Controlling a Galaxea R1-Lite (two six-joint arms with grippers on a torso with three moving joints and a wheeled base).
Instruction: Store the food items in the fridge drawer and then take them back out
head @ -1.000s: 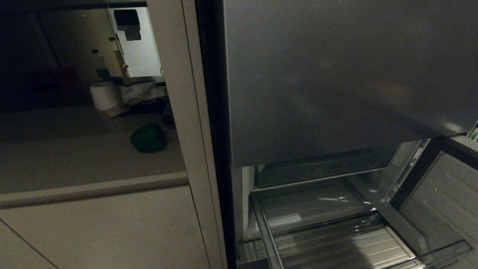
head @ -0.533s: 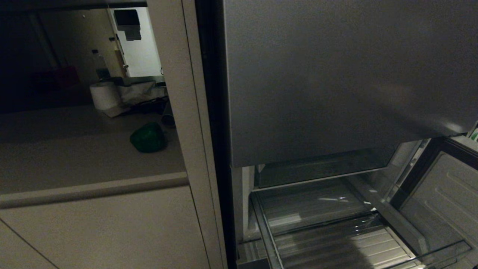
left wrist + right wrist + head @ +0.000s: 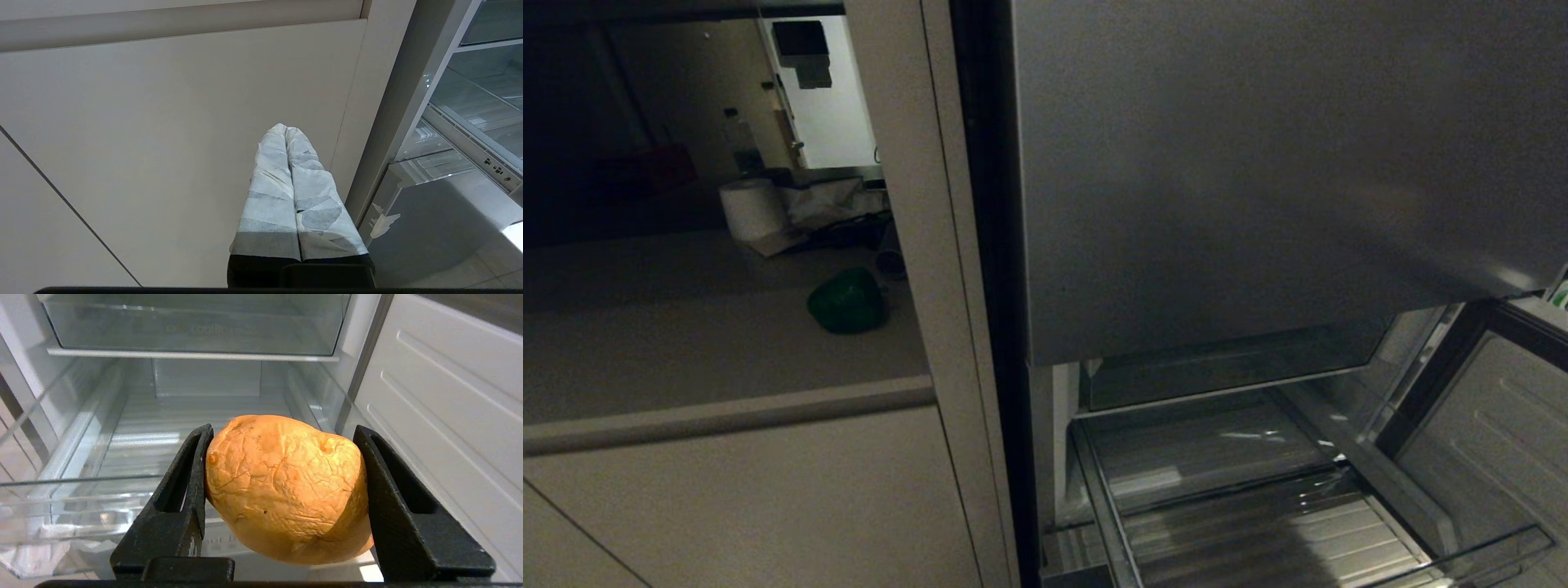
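Right gripper (image 3: 282,457) pinches the tan potato (image 3: 286,490) between its black fingers, in front of the open clear fridge drawer (image 3: 1258,523). Left gripper (image 3: 285,130), fingers pressed together, faces a beige cabinet front (image 3: 163,143). Green bell pepper (image 3: 847,301) sits on the counter (image 3: 686,359)

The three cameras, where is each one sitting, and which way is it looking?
Head view: up on the robot's head, looking forward and down at the counter with the green bell pepper and the open fridge drawer; no arm shows.
Left wrist view: behind the shut left gripper, facing a cabinet front.
Right wrist view: behind the right gripper, which clamps the potato, facing into the fridge.
Shared: all three show the fridge drawer.
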